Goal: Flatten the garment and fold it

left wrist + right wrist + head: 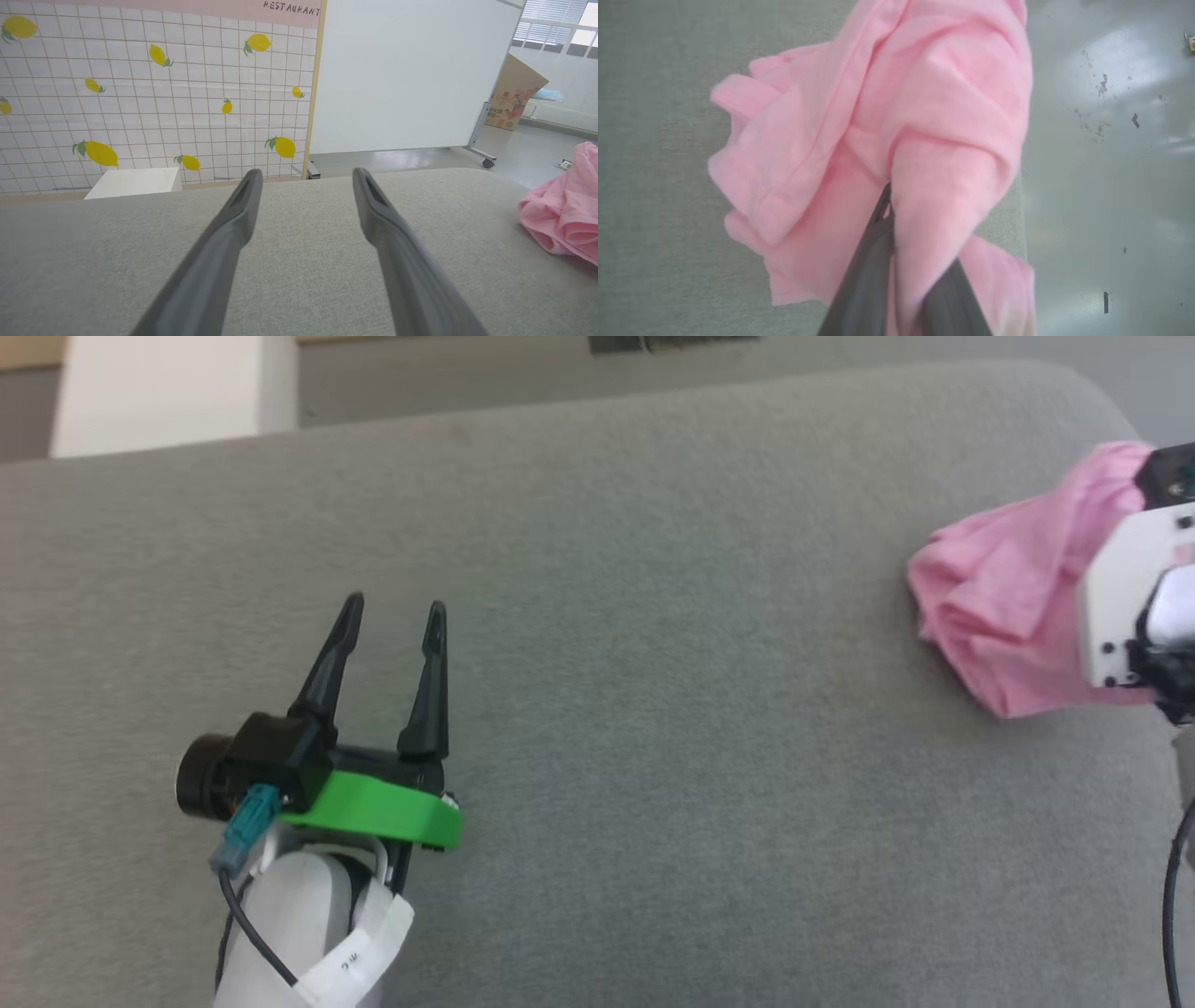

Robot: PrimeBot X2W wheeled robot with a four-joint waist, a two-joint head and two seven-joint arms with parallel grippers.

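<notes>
- The garment (999, 607) is bunched at the right edge of the cushion (653, 756), and the right gripper (891, 210) pinches it: the pickup step.
- The left gripper (394, 611) stands wide and empty.
- Next, probably: open the right gripper and let it go at the right edge.

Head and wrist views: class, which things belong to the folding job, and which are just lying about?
Job: pink garment, right gripper shut on it, open left gripper, grey cushion.
Lying about: cardboard box, white partition, lemon-print wall, small white block.

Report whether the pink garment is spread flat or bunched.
Bunched: the garment sits in a crumpled, creased heap, a fold pinched in the right gripper.
</notes>
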